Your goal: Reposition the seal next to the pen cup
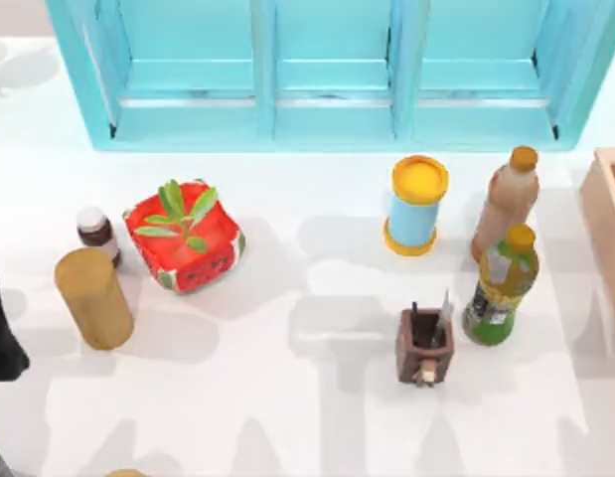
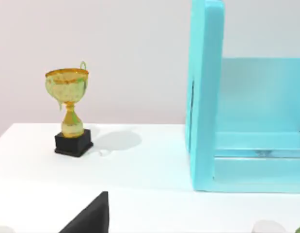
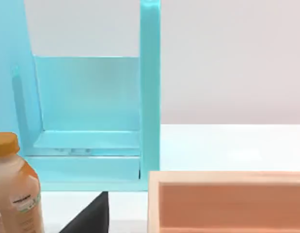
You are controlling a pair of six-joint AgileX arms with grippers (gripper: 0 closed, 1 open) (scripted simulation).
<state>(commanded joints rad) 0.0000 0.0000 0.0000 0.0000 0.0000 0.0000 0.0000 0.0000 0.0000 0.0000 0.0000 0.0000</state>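
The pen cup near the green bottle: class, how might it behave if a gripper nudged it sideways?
The pen cup is square and squat, so it would probably slide rather than roll. Its pens stand up loosely, so they may rattle or lean. The green bottle stands close on its right, so a push that way might knock that taller bottle over.

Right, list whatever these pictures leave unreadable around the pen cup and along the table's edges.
1. Top view, bottom edge: a tan sliver is cut off, so what it is cannot be told.
2. Top view, right edge: the pale pink wooden box is cut off, so its far side is lost.
3. Top view: the pens in the dark-brown square wooden pen cup are too small to count.
4. Top view, left edge: the left arm is cut off.
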